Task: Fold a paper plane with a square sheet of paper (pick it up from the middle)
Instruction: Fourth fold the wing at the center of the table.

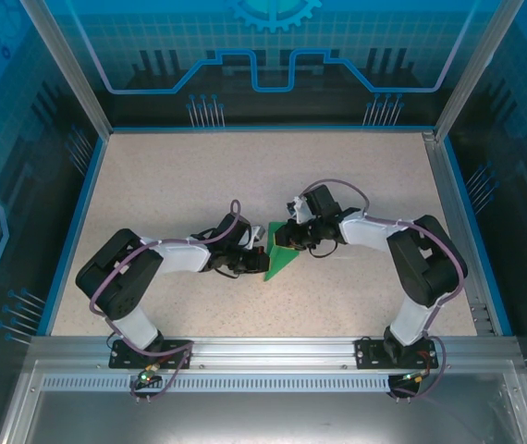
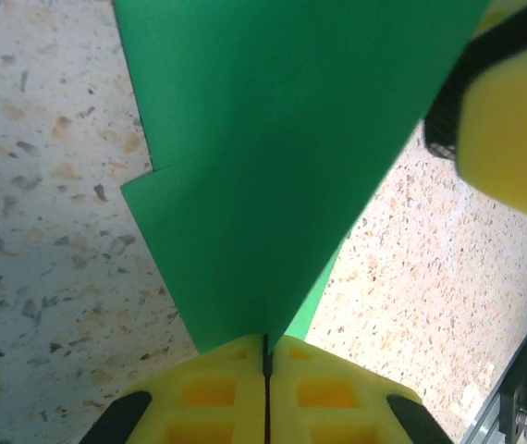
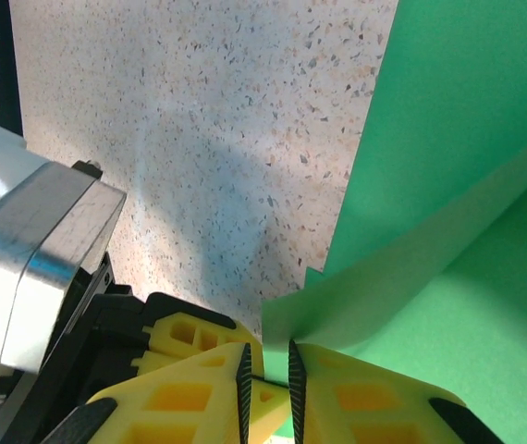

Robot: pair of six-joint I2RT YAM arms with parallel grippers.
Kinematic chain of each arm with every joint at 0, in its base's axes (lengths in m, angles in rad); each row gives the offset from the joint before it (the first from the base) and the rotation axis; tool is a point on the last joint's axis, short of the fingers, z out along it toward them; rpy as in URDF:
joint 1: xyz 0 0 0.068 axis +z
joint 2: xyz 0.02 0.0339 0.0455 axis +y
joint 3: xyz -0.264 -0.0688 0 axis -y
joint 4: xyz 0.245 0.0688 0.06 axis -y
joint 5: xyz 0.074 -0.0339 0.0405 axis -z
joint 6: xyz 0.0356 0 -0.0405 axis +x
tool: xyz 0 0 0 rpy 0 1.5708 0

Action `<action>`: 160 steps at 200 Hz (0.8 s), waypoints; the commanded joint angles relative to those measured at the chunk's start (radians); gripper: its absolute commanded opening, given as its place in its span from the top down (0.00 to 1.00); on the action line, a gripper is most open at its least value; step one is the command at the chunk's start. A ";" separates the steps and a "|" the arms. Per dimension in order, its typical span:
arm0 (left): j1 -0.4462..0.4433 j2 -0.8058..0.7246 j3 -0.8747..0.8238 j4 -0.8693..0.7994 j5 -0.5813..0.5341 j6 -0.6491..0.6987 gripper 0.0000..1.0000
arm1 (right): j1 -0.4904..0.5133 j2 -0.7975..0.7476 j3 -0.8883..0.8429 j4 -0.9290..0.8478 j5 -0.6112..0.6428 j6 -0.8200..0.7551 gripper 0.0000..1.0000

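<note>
— Sitting where, the green paper (image 1: 282, 263)?
— Mid-table (image 1: 245, 176), between both grippers. The left gripper (image 2: 266, 347) is clamped on its narrow end, and the right gripper (image 3: 266, 361) is slightly open at a corner.
— Arms?
— Both bent inward, wrists low, facing each other.
— Anything unclear?
— From above, the grippers cover part of the paper, and its layers are hard to count

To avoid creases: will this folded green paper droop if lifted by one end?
Probably little: the folded green paper shows overlapping layers, which add stiffness. Its lifted flap looks thin, so a push would likely buckle or slide it.
</note>
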 commanded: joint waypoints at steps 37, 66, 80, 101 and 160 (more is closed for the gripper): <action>0.004 0.007 -0.020 -0.005 0.040 0.025 0.86 | 0.019 0.076 0.066 -0.009 -0.053 -0.019 0.79; 0.002 -0.003 -0.014 -0.012 0.040 0.026 0.80 | 0.019 0.090 0.071 -0.023 -0.044 -0.026 0.79; 0.002 -0.013 -0.012 -0.012 0.039 0.024 0.76 | 0.019 0.095 0.070 -0.025 -0.047 -0.028 0.79; 0.001 -0.027 -0.001 -0.020 0.036 0.019 0.71 | 0.019 0.094 0.070 -0.029 -0.044 -0.034 0.79; 0.000 -0.011 0.025 -0.022 0.031 0.002 0.78 | 0.019 0.100 0.070 -0.036 -0.045 -0.039 0.79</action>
